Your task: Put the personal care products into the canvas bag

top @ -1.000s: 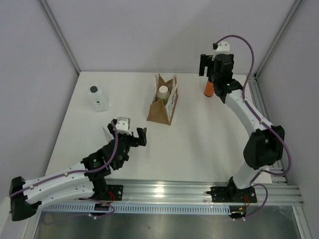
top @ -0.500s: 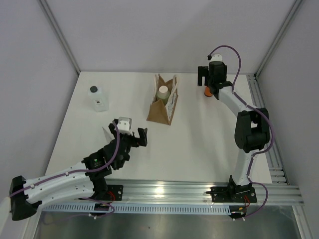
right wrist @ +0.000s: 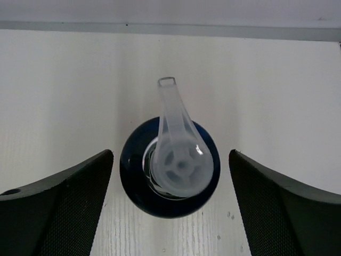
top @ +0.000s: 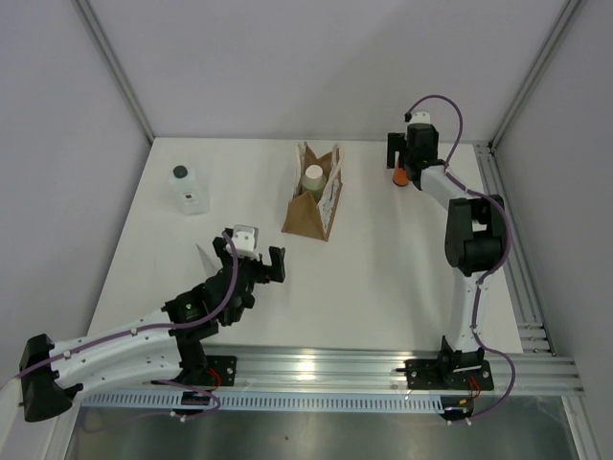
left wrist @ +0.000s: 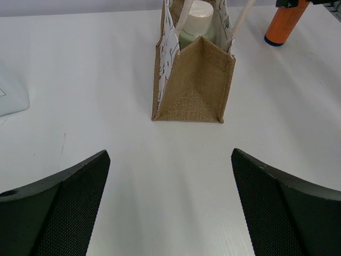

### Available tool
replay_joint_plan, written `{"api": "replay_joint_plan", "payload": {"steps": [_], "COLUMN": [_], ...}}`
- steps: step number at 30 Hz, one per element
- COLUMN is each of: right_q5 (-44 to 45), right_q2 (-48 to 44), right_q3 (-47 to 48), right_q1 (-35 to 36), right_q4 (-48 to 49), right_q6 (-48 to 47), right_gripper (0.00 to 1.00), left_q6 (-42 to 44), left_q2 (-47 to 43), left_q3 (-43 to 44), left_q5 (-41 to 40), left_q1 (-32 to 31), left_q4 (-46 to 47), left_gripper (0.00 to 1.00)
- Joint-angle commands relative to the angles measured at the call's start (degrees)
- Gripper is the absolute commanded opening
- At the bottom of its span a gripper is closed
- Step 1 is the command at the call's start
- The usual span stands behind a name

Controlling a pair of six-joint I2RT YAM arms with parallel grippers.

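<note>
The canvas bag (top: pixel 315 196) stands upright at the table's middle back, with the cream-white bottle (top: pixel 313 177) inside; both show in the left wrist view, bag (left wrist: pixel 193 85), bottle (left wrist: pixel 196 21). The clear bottle with dark cap (top: pixel 189 190) stands at the far left. The orange bottle (top: pixel 399 176) stands at the back right, mostly hidden under my right gripper (top: pixel 410 163). The right wrist view looks straight down on its dark-blue cap and clear pump (right wrist: pixel 170 165) between open fingers, apart from both. My left gripper (top: pixel 251 264) is open and empty, in front of the bag.
The white table (top: pixel 383 278) ends at a metal rail along the right side (top: pixel 508 249) and at the near edge. Grey walls close the back and sides. The orange bottle also shows in the left wrist view (left wrist: pixel 285 24).
My right arm has folded back and come down over the orange bottle, the gripper now around its cap. My left gripper has stayed in place.
</note>
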Motion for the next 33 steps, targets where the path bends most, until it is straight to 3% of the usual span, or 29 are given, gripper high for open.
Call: {"api": "replay_joint_plan", "payload": {"steps": [1, 7, 8, 10, 11, 15, 20, 26, 33], "right_q5": [-1.85, -4.75, -4.67, -3.71, -3.61, -2.47, -6.69, -3.44, -4.04], "right_q2": [1.51, 2.22, 2.13, 1.52, 0.38, -4.35, -15.25, -31.76, -39.80], "right_q3": [3.19, 1.96, 1.44, 0.12, -0.76, -2.35, -6.56, -11.48, -9.48], "right_q1": [0.06, -0.21, -0.21, -0.21, -0.12, 0.14, 2.77, 14.19, 25.10], "right_q4": [4.99, 9.03, 9.82, 10.96, 11.41, 8.34, 5.79, 5.43, 5.78], "right_q6": [-2.04, -3.71, -3.37, -2.66, -2.40, -0.73, 1.39, -2.30, -1.70], "right_gripper": [0.93, 0.78, 0.64, 0.46, 0.32, 0.00, 0.00, 0.00, 0.00], "left_q6": [-0.79, -0.62, -0.62, -0.53, -0.53, -0.62, -1.15, -1.06, -1.50], "left_q2": [-0.05, -0.05, 0.13, 0.21, 0.39, 0.92, 0.39, -0.57, -1.63], "left_q3": [2.63, 2.63, 2.63, 2.71, 2.80, 2.89, 2.81, 2.19, 2.19], "left_q5": [-0.28, 0.07, -0.02, -0.11, -0.11, 0.16, 0.07, -1.16, -0.99], "left_q1": [0.26, 0.34, 0.34, 0.26, 0.34, 0.26, 0.34, 0.34, 0.26], "left_q4": [0.98, 1.07, 1.07, 1.07, 1.07, 1.07, 0.80, 1.07, 0.63], "left_gripper": [0.99, 0.99, 0.99, 0.99, 0.99, 0.99, 0.99, 0.99, 0.99]}}
